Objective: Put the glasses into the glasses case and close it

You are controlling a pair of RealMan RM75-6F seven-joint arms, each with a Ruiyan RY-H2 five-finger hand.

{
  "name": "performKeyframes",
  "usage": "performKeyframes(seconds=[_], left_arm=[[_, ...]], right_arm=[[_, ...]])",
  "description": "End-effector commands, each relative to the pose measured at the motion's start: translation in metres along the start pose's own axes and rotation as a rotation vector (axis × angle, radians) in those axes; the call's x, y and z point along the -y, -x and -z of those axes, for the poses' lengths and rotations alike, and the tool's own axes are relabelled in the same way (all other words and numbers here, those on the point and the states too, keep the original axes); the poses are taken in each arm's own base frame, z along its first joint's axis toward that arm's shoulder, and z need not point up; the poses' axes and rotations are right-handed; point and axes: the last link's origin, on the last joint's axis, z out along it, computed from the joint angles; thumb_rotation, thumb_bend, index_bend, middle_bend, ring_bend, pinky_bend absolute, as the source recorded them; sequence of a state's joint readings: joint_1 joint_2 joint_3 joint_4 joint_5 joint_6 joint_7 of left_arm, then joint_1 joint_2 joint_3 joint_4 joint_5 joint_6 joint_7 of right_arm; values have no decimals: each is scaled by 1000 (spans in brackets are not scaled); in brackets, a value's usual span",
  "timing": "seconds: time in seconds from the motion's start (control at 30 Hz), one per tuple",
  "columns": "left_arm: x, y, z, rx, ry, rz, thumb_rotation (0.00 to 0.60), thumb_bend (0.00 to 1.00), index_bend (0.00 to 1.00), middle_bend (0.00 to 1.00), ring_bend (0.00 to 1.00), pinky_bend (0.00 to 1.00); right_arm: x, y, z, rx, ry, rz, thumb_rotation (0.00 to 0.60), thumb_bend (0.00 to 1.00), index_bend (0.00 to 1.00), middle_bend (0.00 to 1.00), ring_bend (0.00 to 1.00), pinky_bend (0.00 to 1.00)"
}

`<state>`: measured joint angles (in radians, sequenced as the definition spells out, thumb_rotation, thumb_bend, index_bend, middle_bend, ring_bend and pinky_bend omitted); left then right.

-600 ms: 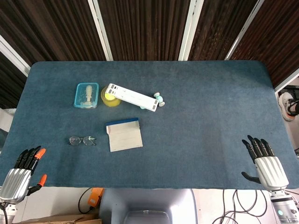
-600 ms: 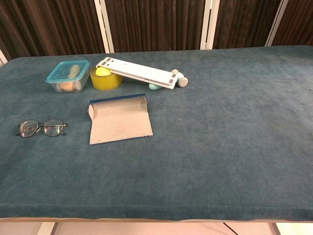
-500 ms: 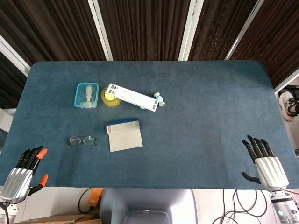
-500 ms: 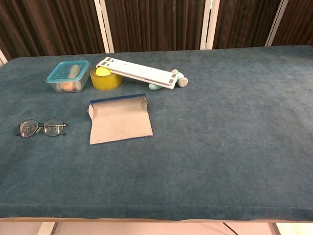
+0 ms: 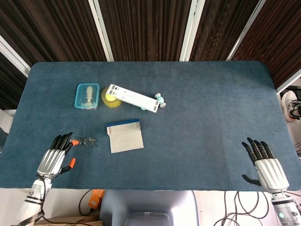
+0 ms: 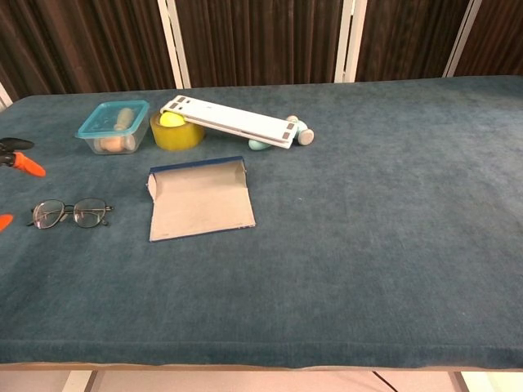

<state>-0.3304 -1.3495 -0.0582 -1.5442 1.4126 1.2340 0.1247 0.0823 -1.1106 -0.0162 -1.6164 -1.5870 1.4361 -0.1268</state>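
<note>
Left hand (image 5: 55, 159) poised over the near-left part of the table (image 5: 211, 108), fingers spread and empty, its fingertips (image 5: 63, 138) just short of the glasses (image 5: 83, 141); whether they touch the frame cannot be told from the head view, and the chest view shows only orange-tipped fingers at the left edge, apart from the lenses. The glasses lie flat and folded just ahead of this hand, and the glasses case (image 5: 125, 135) lies open beyond them, toward the table's middle. Probable hazards: the thin wire frame sits flush on the cloth, so a closing pinch may slide over it or push it away rather than lift it; a grasp on a lens or one temple could tilt the glasses and spoil insertion into the shallow case. Right hand (image 5: 266, 167) rests open and empty at the near-right edge, well apart from everything.
</note>
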Motion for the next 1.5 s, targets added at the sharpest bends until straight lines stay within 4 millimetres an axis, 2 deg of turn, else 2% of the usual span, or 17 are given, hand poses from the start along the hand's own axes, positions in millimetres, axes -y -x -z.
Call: performKeyframes(seconds=[0.03,0.17,0.5,0.93,1.5], left_arm=[[-20,6,-40,44,-8,-9,600,413,290,0,0,40],[-26,13,-66,93,-16,-41,600,411,290,0,0,39],[-28,25,-94,112,-81,-101,600,402,330,0,0,40],[-11,29,-103,153,-165,-127,600,402,431,6,0,71],[-3,28,-108,154,-220,-149,600,412,614,97,22,130]], right_arm=[[-1,0,0,1,4,0,600,252,0,0,0,0],[-4,-1,-1,3,14,-3,600,252,0,0,0,0],[-9,-6,0,-10,26,-15,600,252,0,0,0,0],[-11,-7,1,-13,34,-14,600,252,0,0,0,0],[-10,-7,1,-9,30,-14,600,252,0,0,0,0]])
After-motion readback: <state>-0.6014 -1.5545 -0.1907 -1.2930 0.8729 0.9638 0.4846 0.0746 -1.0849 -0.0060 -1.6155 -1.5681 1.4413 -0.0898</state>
